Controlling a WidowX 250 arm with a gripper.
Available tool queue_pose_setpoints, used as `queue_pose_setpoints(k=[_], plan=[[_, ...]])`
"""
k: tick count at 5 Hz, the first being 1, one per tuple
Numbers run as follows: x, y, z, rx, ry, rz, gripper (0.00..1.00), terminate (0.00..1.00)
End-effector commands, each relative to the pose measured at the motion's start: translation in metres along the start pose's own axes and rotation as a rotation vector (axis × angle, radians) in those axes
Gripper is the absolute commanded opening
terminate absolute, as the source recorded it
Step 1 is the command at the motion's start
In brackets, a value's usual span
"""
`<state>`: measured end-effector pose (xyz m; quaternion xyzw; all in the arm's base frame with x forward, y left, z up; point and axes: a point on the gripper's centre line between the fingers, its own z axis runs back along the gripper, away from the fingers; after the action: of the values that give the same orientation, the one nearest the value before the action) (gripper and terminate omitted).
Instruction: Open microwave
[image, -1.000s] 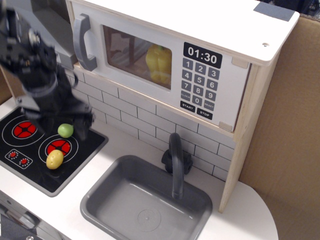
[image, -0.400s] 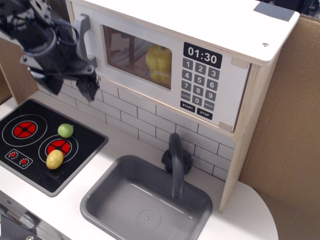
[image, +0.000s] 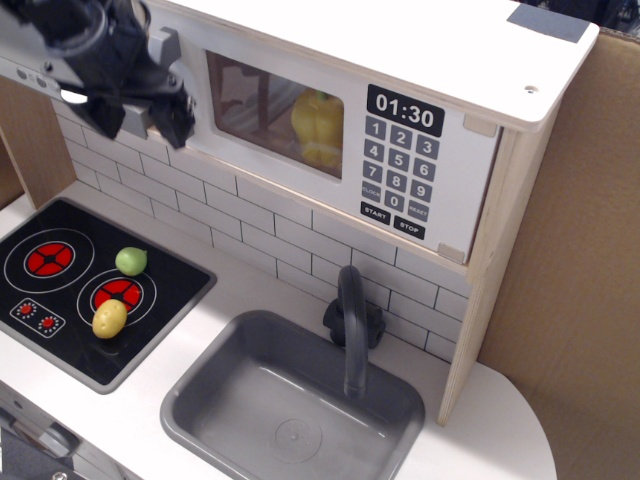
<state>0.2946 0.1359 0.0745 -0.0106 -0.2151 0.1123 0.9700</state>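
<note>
The microwave (image: 452, 195) is a pale wooden box at the top, its grey door (image: 200, 110) closed. The door has a clear window (image: 270, 100), and a black display (image: 405, 110) reading 01:30 sits above grey keypad buttons (image: 398, 170). A yellow toy pepper (image: 318, 128) shows through the window. The grey bar handle (image: 160, 45) is on the door's left edge, and only its top shows. My black gripper (image: 143, 120) is right in front of the handle's lower part, fingers (image: 180, 120) spread apart to either side. Contact with the handle cannot be made out.
A black stovetop (image: 170, 285) with red rings lies at the lower left, with a green ball (image: 131, 260) and a yellow ball (image: 110, 318) on it. A grey sink (image: 200, 400) with a dark faucet (image: 350, 320) is in front. Cardboard (image: 580, 250) stands at the right.
My gripper has risen from just above the stovetop up to the microwave handle and moved slightly right. The door has stayed closed.
</note>
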Motion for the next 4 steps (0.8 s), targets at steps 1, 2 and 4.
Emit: queue_pose_setpoints(k=[1,2,4], plan=[[0.0310,0.0059,0.0046,0.008,-0.020,0.021,1.00,0.00],[0.0284,0.0042,0.0021,0.001,-0.015,-0.028,1.00,0.00],[0.0247,-0.0021,-0.0012,-0.033,-0.016,-0.148,0.00,0.00]])
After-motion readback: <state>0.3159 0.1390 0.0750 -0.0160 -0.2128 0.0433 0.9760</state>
